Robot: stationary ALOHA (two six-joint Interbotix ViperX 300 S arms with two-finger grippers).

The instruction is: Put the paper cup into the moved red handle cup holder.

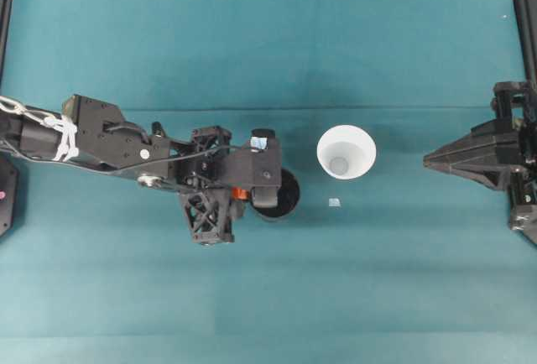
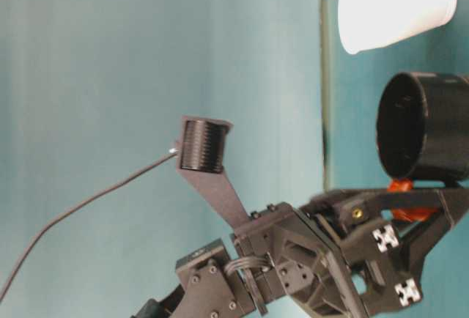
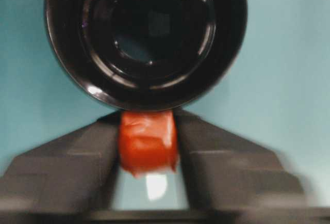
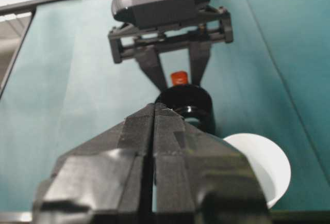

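Right gripper closed; left gripper pinches holder handle, paper cup beside

Lab bench: teal mat, frame rails

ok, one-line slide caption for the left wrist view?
Left gripper clamped on the orange-red handle of the empty black cup holder, seen from above.

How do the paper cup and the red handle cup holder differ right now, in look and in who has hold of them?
The paper cup is white and tapered; the red handle cup holder is glossy black and cylindrical. The left hand grips the holder's handle; the cup stands free. Both sit upright with mouths open.
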